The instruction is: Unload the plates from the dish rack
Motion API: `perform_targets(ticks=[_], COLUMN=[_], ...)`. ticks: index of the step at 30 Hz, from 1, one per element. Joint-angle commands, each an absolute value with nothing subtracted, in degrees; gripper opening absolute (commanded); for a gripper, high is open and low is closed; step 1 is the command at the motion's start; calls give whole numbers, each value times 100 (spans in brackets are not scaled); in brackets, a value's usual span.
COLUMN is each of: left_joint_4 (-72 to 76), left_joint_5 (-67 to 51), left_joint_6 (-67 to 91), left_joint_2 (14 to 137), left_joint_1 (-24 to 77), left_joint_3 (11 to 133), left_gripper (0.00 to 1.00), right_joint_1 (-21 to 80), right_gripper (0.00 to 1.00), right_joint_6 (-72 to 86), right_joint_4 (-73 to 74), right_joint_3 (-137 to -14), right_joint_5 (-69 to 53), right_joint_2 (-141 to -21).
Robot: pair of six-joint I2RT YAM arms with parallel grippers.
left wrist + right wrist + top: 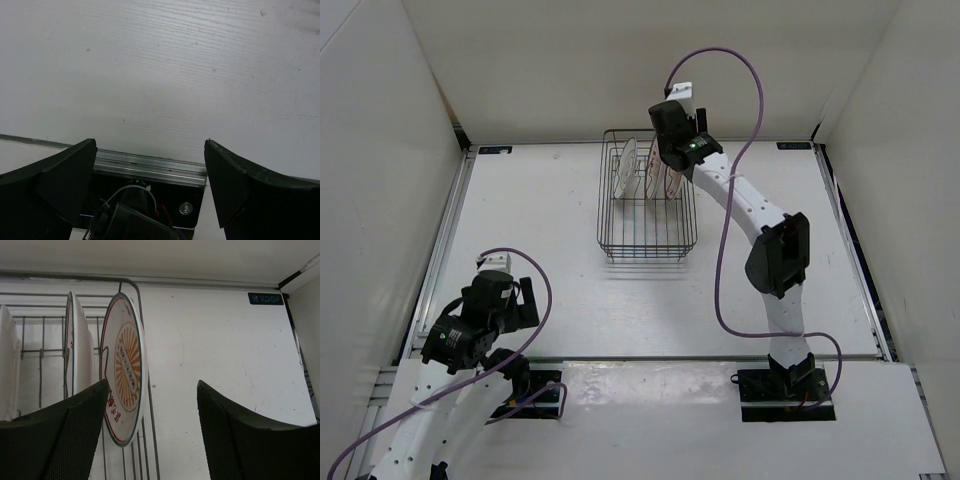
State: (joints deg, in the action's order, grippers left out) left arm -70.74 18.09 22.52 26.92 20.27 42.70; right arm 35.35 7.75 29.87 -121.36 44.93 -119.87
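The dark wire dish rack [647,235] stands at the table's back middle. Three plates stand upright on edge in its far end: left [625,170], middle [648,170], right [669,178]. In the right wrist view the nearest plate [125,370] shows an orange sunburst centre and dark rim. A second plate [75,350] and a third [7,365] stand behind it, seen edge-on. My right gripper [672,158] hangs open over the rack's far right end [152,390]. The sunburst plate's edge lies just inside its left finger [75,430]. My left gripper [505,305] is open and empty [150,145].
White walls enclose the table on three sides. The rack's wire rim [137,300] runs beside the right gripper. An aluminium rail [150,165] and the left arm's base lie under the left gripper. A purple cable [725,240] loops beside the right arm.
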Motion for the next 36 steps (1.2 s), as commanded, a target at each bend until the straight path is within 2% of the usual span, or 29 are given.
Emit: perform_targets(ticks=[1,6,13,17,21,27,31,36], left_joint_4=[-7075,-7058,-7058,-7066,-7058,-7058,-7049,-7049], left_joint_5=[1890,1890,1890,1890,1881,1890,1898,1898], left_joint_6=[2268,2259,2267,2259,2267,2250,2259,2268], left_joint_2=[2725,2751,2786,2795,2804,2786,2804,2795], left_joint_1=[2039,2048,2039,2048,2048,2039,2048,2039], left_joint_3=[4351,4350,4351,4342,4350,4342,4342,4342], left_gripper=[100,100,100,100,100,100,100,100], right_joint_1=[3498,3472,3419,3375,3366,3393,3419,3498], right_gripper=[74,58,56,46,28,14,0,0], right_joint_6=[835,1098,1116,1081,1037,958,1011,853], right_joint_4=[3032,3129,3103,3085,3067,2909,2822,2567], right_joint_3=[-12366,-12183,-12190,-12190,-12217,-12252,-12269,-12383], right_joint_5=[4685,4869,4922,4904,4939,5062,5299,5677], right_joint_2=[-12313,-12472,-12638,-12735,-12806,-12753,-12604,-12332])
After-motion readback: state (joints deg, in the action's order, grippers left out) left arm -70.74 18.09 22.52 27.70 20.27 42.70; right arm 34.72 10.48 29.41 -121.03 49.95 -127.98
